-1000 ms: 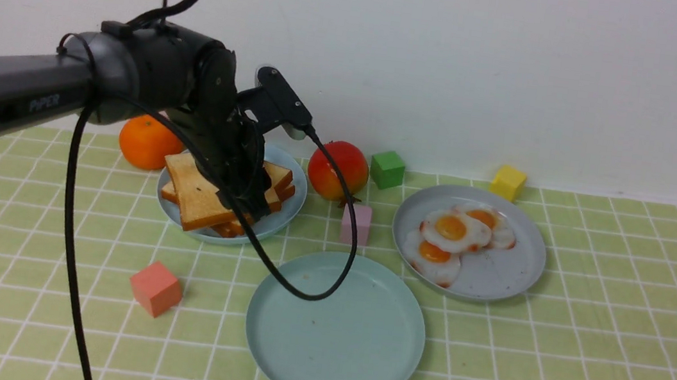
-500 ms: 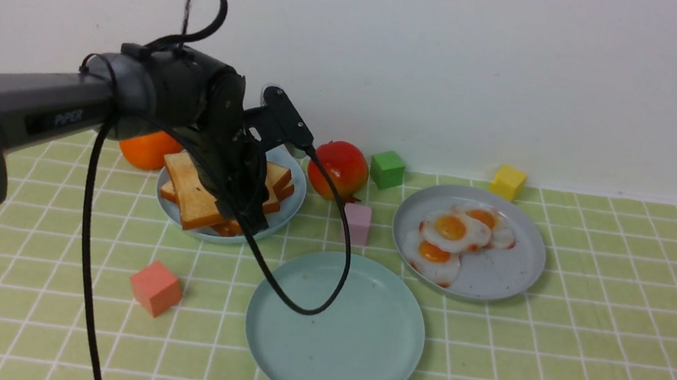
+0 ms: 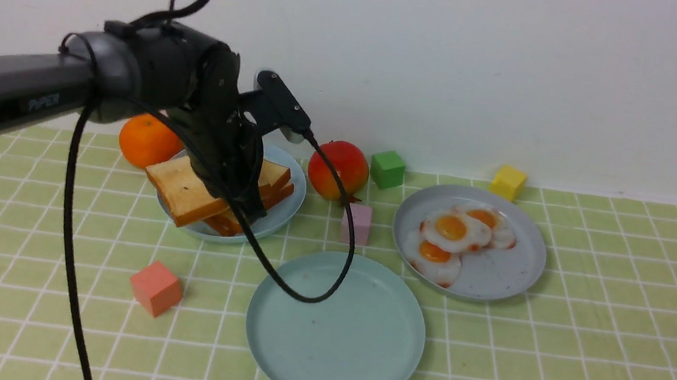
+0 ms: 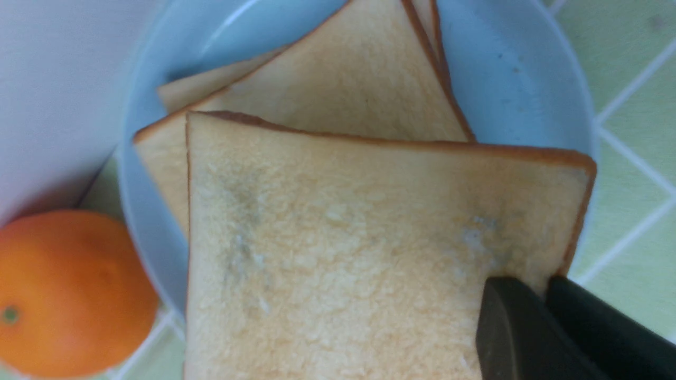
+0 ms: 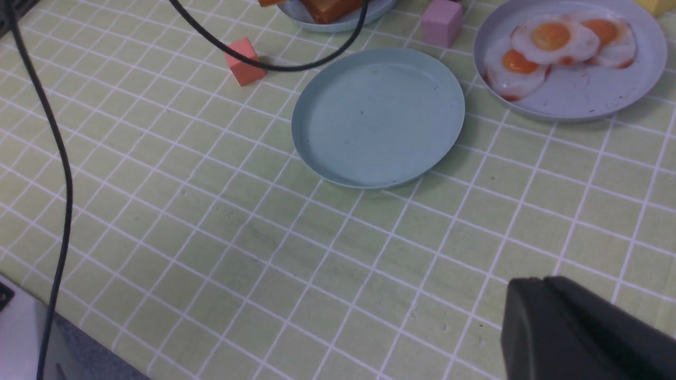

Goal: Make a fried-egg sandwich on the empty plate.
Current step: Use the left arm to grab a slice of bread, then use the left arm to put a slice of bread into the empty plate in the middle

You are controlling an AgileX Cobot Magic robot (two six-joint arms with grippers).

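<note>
- Left gripper (image 4: 528,295): clamps toast (image 3: 183,191) at its edge (slice tilted, above stack (image 3: 271,182)).
- Right gripper (image 5: 552,295): fingers together, over tablecloth.
- Empty plate (image 3: 334,331): lies near front.

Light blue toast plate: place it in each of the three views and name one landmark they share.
Front view: the light blue plate left of centre, behind the empty plate, partly hidden by the left arm.
Left wrist view: the plate fills most of the picture.
Right wrist view: only its near rim, at the top edge.
Shared landmark: the toast slices on it.
</note>
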